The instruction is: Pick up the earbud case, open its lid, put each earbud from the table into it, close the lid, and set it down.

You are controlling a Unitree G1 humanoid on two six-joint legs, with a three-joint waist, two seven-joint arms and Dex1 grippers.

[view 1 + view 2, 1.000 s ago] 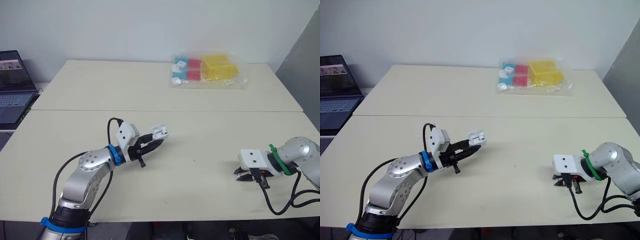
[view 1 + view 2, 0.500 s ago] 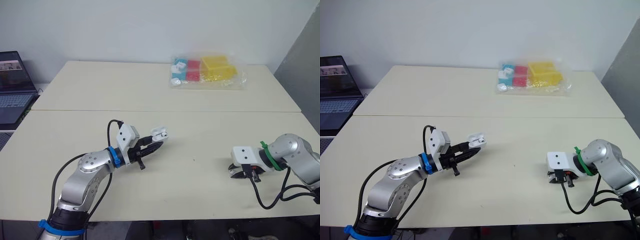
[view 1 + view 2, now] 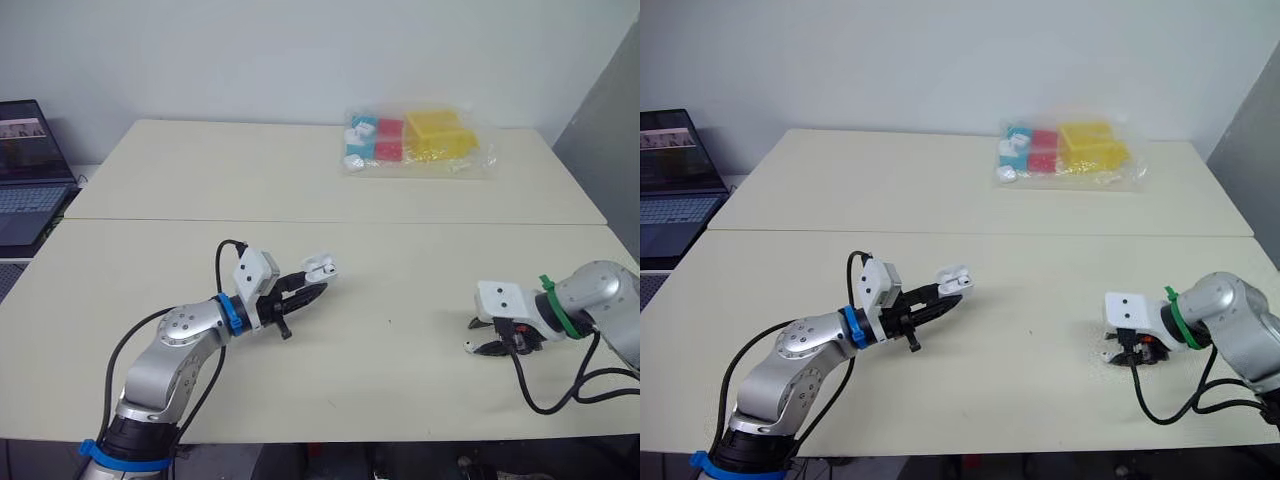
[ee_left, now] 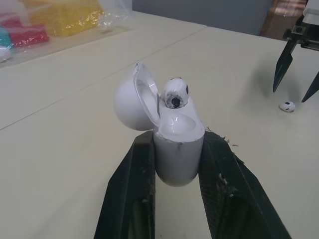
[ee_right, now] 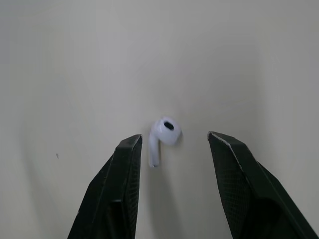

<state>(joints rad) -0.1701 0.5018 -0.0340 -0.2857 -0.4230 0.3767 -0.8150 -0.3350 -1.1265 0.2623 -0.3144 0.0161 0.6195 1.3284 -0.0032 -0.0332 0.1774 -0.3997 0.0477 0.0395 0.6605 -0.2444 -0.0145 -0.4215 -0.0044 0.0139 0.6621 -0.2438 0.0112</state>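
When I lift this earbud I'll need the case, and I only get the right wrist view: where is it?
Observer: The left gripper holds the case, well to the left of the right gripper.
Operator: Is it open?
Observer: Yes, the lid is swung back.
Operator: Anything inside?
Observer: One earbud sits in it, head sticking out; the pocket beside it looks empty.
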